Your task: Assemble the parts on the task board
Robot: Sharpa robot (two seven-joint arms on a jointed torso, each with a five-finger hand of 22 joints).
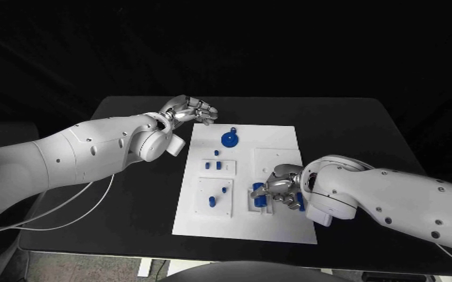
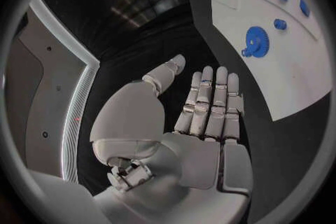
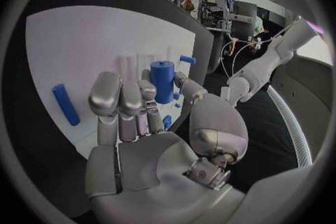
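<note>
- Matte black counter (image 1: pixel 358 125) carries a flat white rectangular task board (image 1: pixel 273 141) at its middle, its long side running away from the robot.
- Blue plastic gear (image 1: pixel 230 139), round with a toothed rim and a small knob beside it, lies on the far part of the board; the left wrist view shows the same gear (image 2: pixel 257 41) with its teeth plain to see.
- Small blue parts (image 1: pixel 217 163) sit in shallow raised frames down the board's left half: short pegs and blocks, some in a near frame (image 1: pixel 215 197).
- Left hand (image 1: pixel 189 109), silver and smooth-jointed, hovers just off the board's far left corner over the counter; in its wrist view the palm (image 2: pixel 203 140) is flat, the fingers (image 2: pixel 210 98) straight and side by side, the thumb standing off to one side, nothing held.
- Right hand (image 1: pixel 275 189) is low over the board's near right part, among blue pieces there.
- In the right wrist view the right hand's fingers (image 3: pixel 126 101) are curled forward close together, and a blue cylinder (image 3: pixel 162 82) with a flat round end is between them and the thumb. Whether the fingers touch or grip it cannot be told.
- A slim blue rod (image 3: pixel 65 104) with rounded ends lies flat on the white board, apart from the cylinder.
</note>
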